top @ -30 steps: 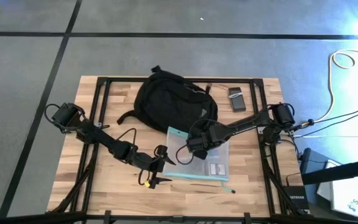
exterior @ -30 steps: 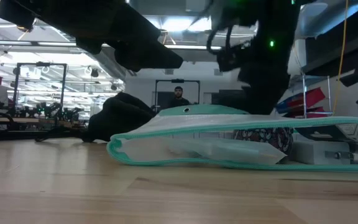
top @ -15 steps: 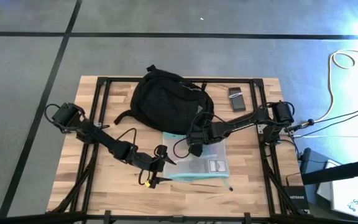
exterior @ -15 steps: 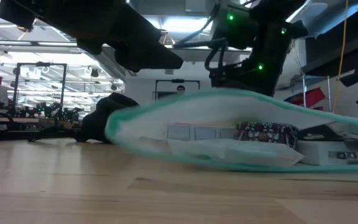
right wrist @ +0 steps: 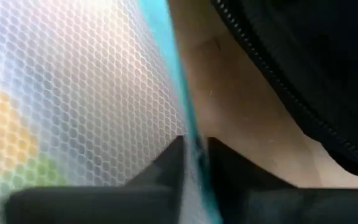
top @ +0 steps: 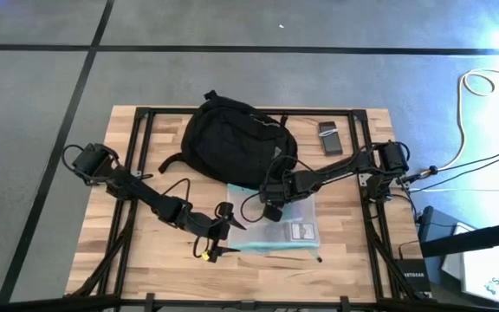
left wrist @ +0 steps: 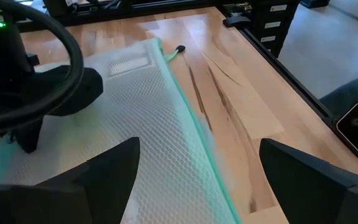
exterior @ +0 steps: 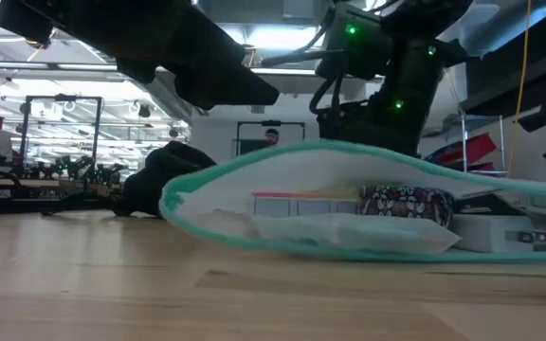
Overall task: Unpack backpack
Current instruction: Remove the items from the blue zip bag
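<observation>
**Now the right gripper pinches the pouch edge beside the backpack**

Seen from above, the backpack lies on the far middle of the table, its long axis running across the table from side to side. The mesh pouch lies just in front of it, its far edge touching or under the bag. The right gripper is at that far edge, right beside the backpack. The left gripper waits at the pouch's left side, farther from the bag.

From the low view, the pouch is lifted on its far side under the right arm, and the backpack is behind it.

From the left wrist view, the left fingers stand wide apart and hold nothing, with the pouch before them.

From the right wrist view, the right fingers are closed on the teal edge of the pouch; the black backpack is just beside. I judge the right arm is the nearer one to the bag.
</observation>
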Available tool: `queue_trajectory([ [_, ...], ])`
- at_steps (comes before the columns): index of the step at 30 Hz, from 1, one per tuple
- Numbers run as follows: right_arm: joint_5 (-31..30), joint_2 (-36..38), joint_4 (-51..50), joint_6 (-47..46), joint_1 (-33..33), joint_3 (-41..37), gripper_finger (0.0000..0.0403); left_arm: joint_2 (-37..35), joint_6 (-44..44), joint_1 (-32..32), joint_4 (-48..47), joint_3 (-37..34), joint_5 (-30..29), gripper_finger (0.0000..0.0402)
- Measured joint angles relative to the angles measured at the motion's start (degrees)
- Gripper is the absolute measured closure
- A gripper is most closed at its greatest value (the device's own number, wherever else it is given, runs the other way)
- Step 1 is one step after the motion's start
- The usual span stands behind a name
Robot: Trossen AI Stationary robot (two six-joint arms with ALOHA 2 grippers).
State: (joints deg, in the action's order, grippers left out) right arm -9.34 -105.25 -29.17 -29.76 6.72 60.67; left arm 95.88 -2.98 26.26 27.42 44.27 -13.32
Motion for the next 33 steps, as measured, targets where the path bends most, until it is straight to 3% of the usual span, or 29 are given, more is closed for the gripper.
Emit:
queue_trajectory([
  [9,-0.9,3.5,-7.8,0.1,0.1,4.9,0.04,0.0,-0.2,0.0,-0.4,0.0,0.0,0.0086],
  [19,-6.9,9.3,-16.5,-0.7,2.3,10.9,0.0402,0.0,-0.7,0.0,-0.4,0.0,-0.3,0.0086],
  [25,-11.2,9.5,-24.3,-1.8,4.4,16.1,0.0403,0.0,-0.7,0.0,-0.3,0.0,-0.4,0.0086],
  [33,-14.0,9.6,-26.4,-1.8,5.0,19.7,0.0403,0.0,-1.1,0.0,-0.3,0.0,-0.4,0.0086],
])
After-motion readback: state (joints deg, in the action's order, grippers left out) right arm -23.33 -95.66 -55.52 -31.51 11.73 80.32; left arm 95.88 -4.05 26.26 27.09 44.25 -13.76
